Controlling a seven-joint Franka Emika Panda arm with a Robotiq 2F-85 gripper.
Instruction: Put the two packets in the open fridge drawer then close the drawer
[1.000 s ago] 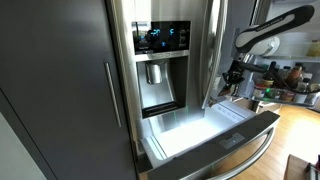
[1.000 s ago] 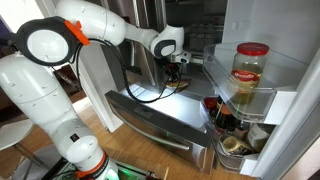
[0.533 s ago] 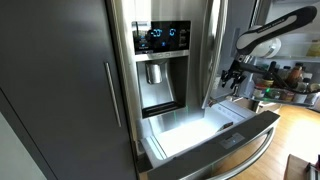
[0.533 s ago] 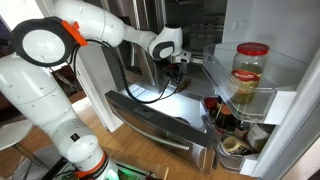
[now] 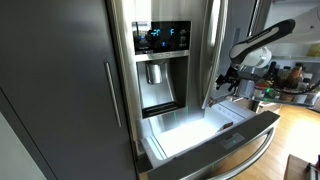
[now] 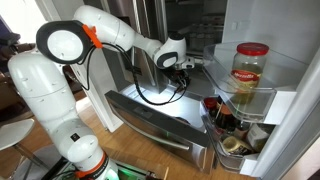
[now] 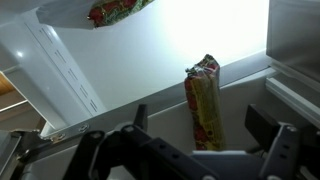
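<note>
In the wrist view a yellowish packet with red print (image 7: 203, 100) stands upright between my gripper's (image 7: 200, 122) dark fingers (image 7: 262, 125), with a gap on each side; the jaws are open. A second packet (image 7: 115, 10) lies further back on the bright white floor of the fridge drawer (image 7: 200, 35). Both exterior views show the gripper (image 5: 228, 80) (image 6: 188, 72) hanging just above the pulled-out drawer (image 5: 195, 128) (image 6: 150, 112). The drawer's long curved bar handle (image 5: 250, 155) faces outward. The packets are too small to make out in the exterior views.
The open fridge door beside the drawer holds a large jar (image 6: 250, 65) and small bottles (image 6: 225, 118) on its shelves. A water dispenser panel (image 5: 158, 70) sits above the drawer. A dark cabinet (image 5: 50, 90) flanks the fridge, and the open door's shelves with bottles (image 5: 285, 80) lie behind the arm.
The jaws have opened around the yellowish packet. The arm has shifted its elbow and the gripper has moved slightly over the drawer.
</note>
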